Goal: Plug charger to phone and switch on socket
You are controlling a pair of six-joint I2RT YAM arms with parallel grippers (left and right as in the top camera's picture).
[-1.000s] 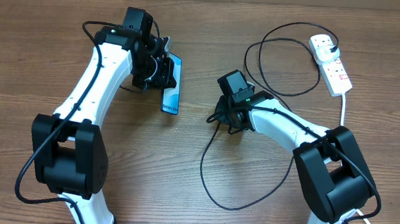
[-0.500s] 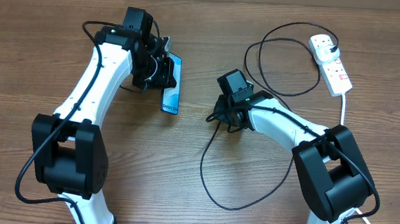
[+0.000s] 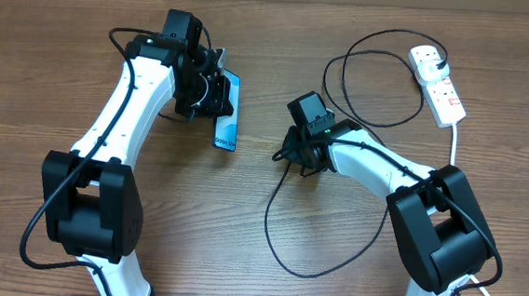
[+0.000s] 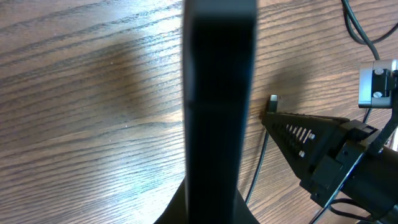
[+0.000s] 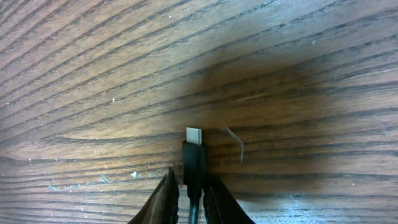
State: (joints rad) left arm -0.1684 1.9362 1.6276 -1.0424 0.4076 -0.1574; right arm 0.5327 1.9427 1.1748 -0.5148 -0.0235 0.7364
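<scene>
Overhead, the left gripper (image 3: 214,96) is clamped on the phone (image 3: 228,127) in the upper left-centre of the frame. The right gripper (image 3: 294,157) sits near the centre, closing on the tip end of the charger (image 3: 269,214). Its cable loops over the surface (image 3: 57,49) toward the lower centre, then runs back up to the socket (image 3: 436,78) in the upper right. Phone and connector are apart. We judge that the slack loop could snag on the moving gripper or drag on the socket.

Left wrist: the phone (image 4: 217,93) shows edge-on as a dark bar down the middle. The right gripper (image 4: 267,116) and the silver connector tip (image 4: 273,101) lie just to the right of it. We cannot see the port here, so a skewed approach could scrape the phone's frame rather than enter.

Right wrist: the fingers (image 5: 165,194) are closing around the black connector housing (image 5: 194,163) at the bottom centre, and the connector tip (image 5: 194,135) protrudes upward, close over the surface (image 5: 74,74). The coming hold looks narrow. We think a firm push could slide the connector back through the fingers or twist it off line. The phone might also pivot in the left gripper's hold under that push.
</scene>
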